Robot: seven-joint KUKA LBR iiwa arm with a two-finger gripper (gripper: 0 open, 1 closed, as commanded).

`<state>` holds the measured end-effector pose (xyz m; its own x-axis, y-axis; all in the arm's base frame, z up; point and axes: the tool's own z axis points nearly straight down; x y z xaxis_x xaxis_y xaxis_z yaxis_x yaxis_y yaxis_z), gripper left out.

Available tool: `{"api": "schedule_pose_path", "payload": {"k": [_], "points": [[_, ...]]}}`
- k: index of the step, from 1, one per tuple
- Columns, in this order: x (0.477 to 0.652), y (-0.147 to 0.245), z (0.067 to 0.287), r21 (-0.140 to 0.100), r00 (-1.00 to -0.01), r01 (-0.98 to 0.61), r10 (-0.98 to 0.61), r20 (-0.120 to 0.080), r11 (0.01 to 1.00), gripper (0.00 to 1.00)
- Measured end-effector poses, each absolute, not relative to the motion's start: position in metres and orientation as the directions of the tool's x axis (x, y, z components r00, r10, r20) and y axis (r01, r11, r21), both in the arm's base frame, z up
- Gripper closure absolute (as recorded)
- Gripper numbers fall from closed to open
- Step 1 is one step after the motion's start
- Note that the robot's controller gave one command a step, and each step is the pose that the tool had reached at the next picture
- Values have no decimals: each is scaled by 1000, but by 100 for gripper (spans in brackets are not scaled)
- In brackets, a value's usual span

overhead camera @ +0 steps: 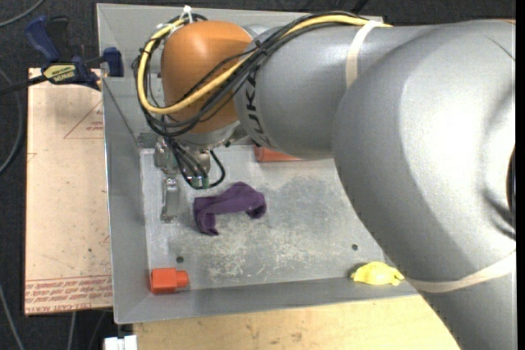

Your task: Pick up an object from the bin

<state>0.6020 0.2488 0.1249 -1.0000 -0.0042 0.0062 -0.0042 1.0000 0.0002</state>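
Observation:
My gripper [170,211] hangs below the orange wrist cover, low over the left part of the bin floor with nothing seen in it. A purple bent, bracket-like piece [229,206] lies just to its right, apart from it. In the near left corner, below the gripper, rests a small orange block [168,280].
A yellow crumpled thing [377,275] lies at the bin's front edge on the right. A reddish-orange flat piece [275,154] peeks out from under the arm near the middle. The thick arm covers the bin's right half and back.

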Motion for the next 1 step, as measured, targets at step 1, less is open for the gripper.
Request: {"api": "schedule_pose_path", "payload": {"k": [1], "points": [[604,248,130,2,-1000,-1,-1,0,1000,0]]}}
